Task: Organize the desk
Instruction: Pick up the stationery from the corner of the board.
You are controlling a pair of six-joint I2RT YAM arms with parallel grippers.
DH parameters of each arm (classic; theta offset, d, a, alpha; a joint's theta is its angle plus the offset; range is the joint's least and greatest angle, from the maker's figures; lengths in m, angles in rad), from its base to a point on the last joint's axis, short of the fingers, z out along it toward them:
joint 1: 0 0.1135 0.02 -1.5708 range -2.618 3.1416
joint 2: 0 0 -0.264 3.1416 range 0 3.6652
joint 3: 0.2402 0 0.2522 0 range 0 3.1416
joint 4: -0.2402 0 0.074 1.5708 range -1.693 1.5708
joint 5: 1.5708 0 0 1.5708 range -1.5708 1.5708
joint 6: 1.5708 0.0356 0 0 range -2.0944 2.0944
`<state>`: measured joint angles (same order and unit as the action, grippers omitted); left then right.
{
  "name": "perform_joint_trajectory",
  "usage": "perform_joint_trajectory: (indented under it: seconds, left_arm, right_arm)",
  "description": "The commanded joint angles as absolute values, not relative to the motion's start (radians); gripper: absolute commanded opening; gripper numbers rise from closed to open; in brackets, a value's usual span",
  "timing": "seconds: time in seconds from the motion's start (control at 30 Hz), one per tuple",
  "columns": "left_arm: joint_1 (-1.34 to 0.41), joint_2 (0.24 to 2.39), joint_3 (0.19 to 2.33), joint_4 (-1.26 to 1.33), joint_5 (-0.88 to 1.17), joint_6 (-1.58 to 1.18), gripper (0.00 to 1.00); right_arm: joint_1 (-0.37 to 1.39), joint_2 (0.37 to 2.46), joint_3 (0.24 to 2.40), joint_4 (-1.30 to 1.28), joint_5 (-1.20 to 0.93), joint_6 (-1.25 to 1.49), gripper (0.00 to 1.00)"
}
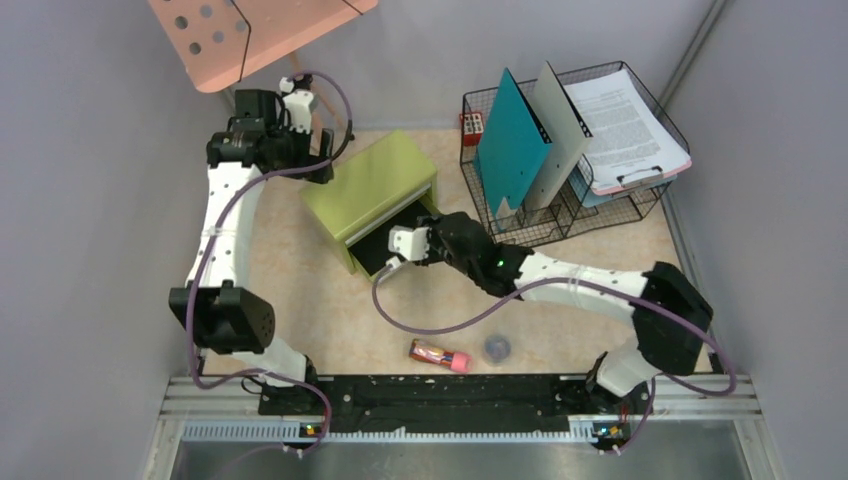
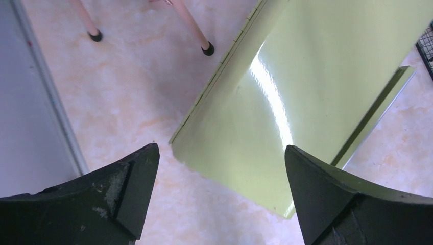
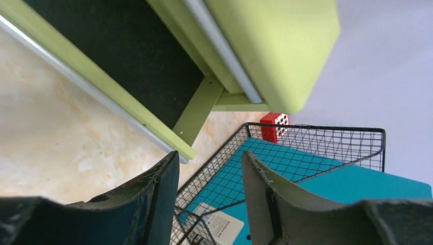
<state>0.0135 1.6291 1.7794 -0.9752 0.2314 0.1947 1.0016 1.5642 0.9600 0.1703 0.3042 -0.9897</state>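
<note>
The desk (image 1: 290, 290) is a beige marbled top. On it stands an olive-green drawer box (image 1: 370, 185) with its drawer (image 1: 385, 252) pulled out, showing a black inside (image 3: 127, 46). My right gripper (image 1: 398, 250) hangs over the drawer's front right corner, jaws partly open (image 3: 210, 154) with nothing between them. At the box's back left corner my left gripper (image 1: 318, 160) is wide open (image 2: 220, 150) and empty, above the box's corner (image 2: 286, 102). A red-and-pink tube (image 1: 440, 355) and a small dark round thing (image 1: 497, 347) lie near the front edge.
A black wire basket (image 1: 640, 205) at the back right holds a teal folder (image 1: 510, 145), a grey folder (image 1: 562, 130) and a clipboard of papers (image 1: 625, 125). A red block (image 1: 471, 125) sits behind it. A pink perforated stand (image 1: 240, 30) rises at the back left, its legs (image 2: 191, 25) beside the box.
</note>
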Motion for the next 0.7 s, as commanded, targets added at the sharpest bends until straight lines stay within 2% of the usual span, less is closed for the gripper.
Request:
perform_joint_trajectory:
  seconds: [0.0, 0.03, 0.17, 0.2, 0.27, 0.3, 0.33, 0.67]
  left_arm:
    - [0.02, 1.498, 1.816, -1.016, 0.178, 0.219, 0.98]
    - [0.021, 1.482, 1.805, -1.012, 0.165, 0.214, 0.98]
    - [0.021, 1.43, 1.747, -1.002, 0.135, 0.209, 0.98]
    - [0.02, 1.425, 1.738, -1.002, 0.133, 0.203, 0.98]
    - [0.021, 1.413, 1.713, -0.994, 0.138, 0.186, 0.98]
    - [0.02, 1.408, 1.695, -0.986, 0.132, 0.17, 0.98]
    - [0.02, 1.398, 1.674, -0.971, 0.123, 0.155, 0.98]
    - [0.021, 1.322, 1.531, -0.865, 0.113, 0.1, 0.98]
  right_arm:
    - [1.018, 1.44, 1.183, -0.384, 0.16, -0.632, 0.53]
    - [1.018, 1.422, 1.209, -0.453, 0.115, -0.59, 0.61]
    - [1.018, 1.358, 1.216, -0.612, -0.086, -0.462, 0.65]
    - [1.017, 1.35, 1.208, -0.649, -0.137, -0.439, 0.68]
    - [1.019, 1.344, 1.188, -0.687, -0.243, -0.404, 0.84]
    - [1.022, 1.344, 1.174, -0.695, -0.284, -0.399, 0.96]
    - [1.026, 1.341, 1.151, -0.684, -0.304, -0.384, 0.98]
    - [1.116, 1.397, 0.966, -0.52, -0.36, -0.309, 0.96]
